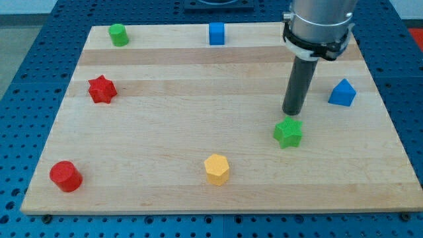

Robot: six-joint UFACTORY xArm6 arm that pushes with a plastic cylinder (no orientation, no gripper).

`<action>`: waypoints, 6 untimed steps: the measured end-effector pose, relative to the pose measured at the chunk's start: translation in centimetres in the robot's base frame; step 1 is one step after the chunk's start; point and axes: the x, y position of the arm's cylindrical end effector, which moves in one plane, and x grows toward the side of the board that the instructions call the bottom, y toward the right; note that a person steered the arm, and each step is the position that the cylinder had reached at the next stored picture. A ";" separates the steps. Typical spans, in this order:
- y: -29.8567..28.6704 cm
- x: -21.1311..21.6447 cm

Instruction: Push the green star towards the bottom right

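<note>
My tip [292, 113] — the lower end of a plain dark rod, a tool with no jaws to spread or pinch — sits just behind the green star [288, 132], touching or nearly so. On the wooden counter [198, 79], the blue triangular block [342, 93] lies to the tool's right, the yellow hexagon [217, 169] below-left — well apart.

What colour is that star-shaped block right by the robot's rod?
Green. The green star sits just in front of my tip, seen in the camera view, the only one.
</note>
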 end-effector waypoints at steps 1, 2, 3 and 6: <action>-2.5 0.6; -3.0 2.1; -2.9 3.2; 0.4 6.9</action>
